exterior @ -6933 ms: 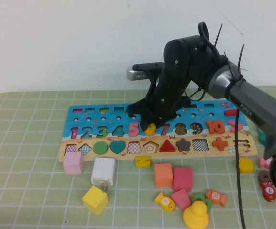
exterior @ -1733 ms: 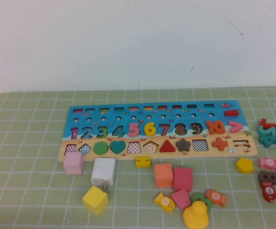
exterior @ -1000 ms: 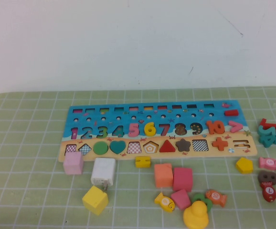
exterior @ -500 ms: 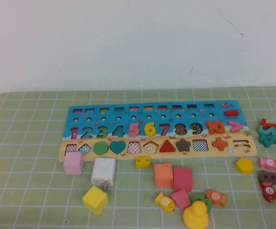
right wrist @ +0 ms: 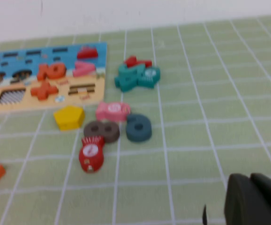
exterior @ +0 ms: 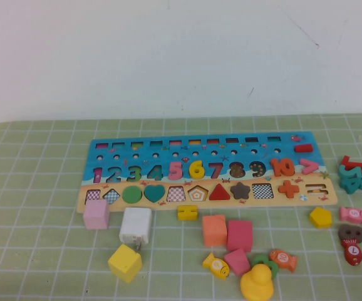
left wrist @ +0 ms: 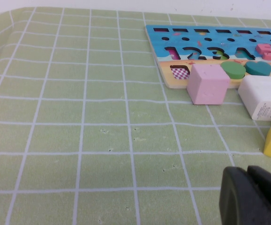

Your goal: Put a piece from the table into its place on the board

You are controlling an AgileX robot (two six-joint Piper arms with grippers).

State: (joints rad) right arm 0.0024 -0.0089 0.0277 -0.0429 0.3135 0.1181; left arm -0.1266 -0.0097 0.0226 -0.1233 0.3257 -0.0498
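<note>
The number-and-shape board [exterior: 137,149] lies flat in the middle of the table, with the yellow 6 [exterior: 196,169] seated in its slot. Loose pieces lie in front of it, among them a yellow pentagon [exterior: 320,217] and a yellow equals sign [exterior: 187,212]. Neither arm shows in the high view. My left gripper [left wrist: 249,172] is shut and empty, low over the mat, on the near side of the board's left end [left wrist: 173,83]. My right gripper [right wrist: 251,178] is shut and empty over the mat, nearer than the loose pieces off the board's right end; the pentagon [right wrist: 69,116] shows there too.
In front of the board stand a pink cube [exterior: 96,214], a white block [exterior: 135,226], a yellow cube [exterior: 125,263], an orange cube [exterior: 214,230], a pink cube [exterior: 239,235] and a yellow duck [exterior: 257,283]. Teal pieces [exterior: 353,177] and fish pieces [exterior: 353,252] lie at the right.
Since 6.9 s ago the right arm has left the board and the high view, leaving the yellow 6 in its slot. Nothing on the table has moved in the last second.
</note>
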